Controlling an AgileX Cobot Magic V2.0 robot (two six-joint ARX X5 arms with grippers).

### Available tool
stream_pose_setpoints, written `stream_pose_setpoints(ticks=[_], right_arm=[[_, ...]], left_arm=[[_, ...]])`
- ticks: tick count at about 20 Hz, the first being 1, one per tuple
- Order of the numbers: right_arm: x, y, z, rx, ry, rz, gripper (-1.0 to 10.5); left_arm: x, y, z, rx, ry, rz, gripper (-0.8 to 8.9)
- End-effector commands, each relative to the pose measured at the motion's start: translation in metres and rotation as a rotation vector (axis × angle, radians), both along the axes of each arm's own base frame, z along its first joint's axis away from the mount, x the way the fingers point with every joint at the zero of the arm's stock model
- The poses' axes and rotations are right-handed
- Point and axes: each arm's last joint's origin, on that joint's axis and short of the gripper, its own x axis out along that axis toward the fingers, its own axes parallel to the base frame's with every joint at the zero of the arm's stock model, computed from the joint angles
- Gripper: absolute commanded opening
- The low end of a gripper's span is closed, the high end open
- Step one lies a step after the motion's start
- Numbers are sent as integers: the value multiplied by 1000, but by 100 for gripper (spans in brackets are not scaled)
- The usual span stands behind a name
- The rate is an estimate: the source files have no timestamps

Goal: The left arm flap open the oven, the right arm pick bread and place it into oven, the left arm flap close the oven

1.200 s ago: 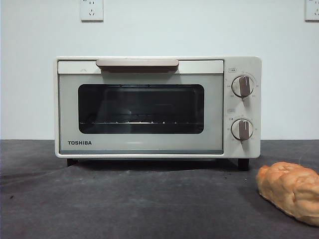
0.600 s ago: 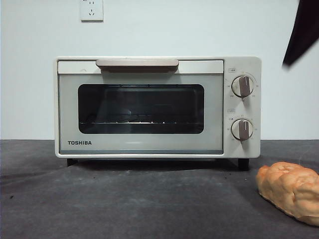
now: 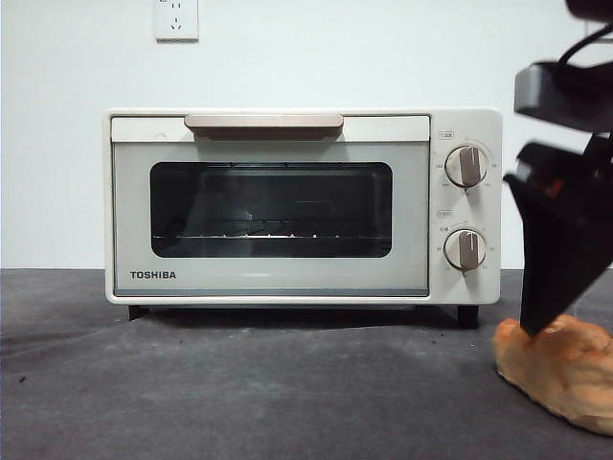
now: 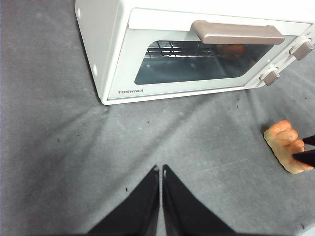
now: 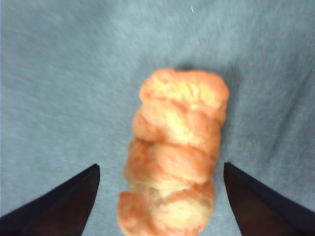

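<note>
Oven (image 3: 302, 206): cream-white boxy Toshiba toaster oven, standing on the dark grey bench (image 3: 239, 383) against a white wall (image 3: 383, 57). Door shut and upright, dark glass window showing the wire rack (image 3: 268, 233) inside. Beige bar handle (image 3: 263, 123) runs along the door's top edge. Two cream-white round knobs with grey-brown bars across them sit one above the other on the panel beside the door.

Bread (image 3: 560, 369): lumpy golden-orange loaf with a bumpy twisted crust, lying on the bench in front of the oven and off toward its knob side, well apart from the door. The right wrist view shows it lengthwise (image 5: 174, 152) between the two jaws.

Right gripper (image 5: 160, 206): black, two pointed jaws spread wide, one on each side of the loaf, neither seen touching it from the wrist camera. From the front one dark wedge-shaped jaw (image 3: 560, 240) hangs down over the near end of the bread, its tip at the crust; whether it presses the crust I cannot tell.

Left gripper (image 4: 161, 169): black, slim pointed jaws closed together with only a thin slit between them, nothing held. It hangs above bare bench, well in front of the oven's corner away from the knobs.

White wall socket (image 3: 176, 19): above the oven
</note>
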Motion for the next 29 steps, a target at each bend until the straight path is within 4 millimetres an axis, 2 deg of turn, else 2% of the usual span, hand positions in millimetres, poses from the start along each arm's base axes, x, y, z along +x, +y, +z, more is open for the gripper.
stream_pose_setpoints(ticks=[1,5,9,14,17,20,25,29], right_arm=[[4,6,-8,-13,13,-9,401],[10,10,-17,-53,20,-36,397],[11,11,-20,-58,35,-32,158],[11,11,-16,-40,15,-30,147],[7,9,1,5,-43,-27,147],[-1,3,28,45,-104,-12,148],[-18,-10,74,114,-215,-1,148],[-29,-18,100,158,-291,8,148]], left_arm=[[0,0,8,4,-35,-9,17],[0,-1,8,4,-35,-12,17],[0,-1,8,4,-35,-12,17],[2,-3,10,-7,-56,-29,17],[8,-8,14,-49,-80,-47,17],[24,-18,16,-82,-97,-93,18],[62,-45,24,-95,-123,-167,18],[97,-76,36,-59,-145,-212,18]])
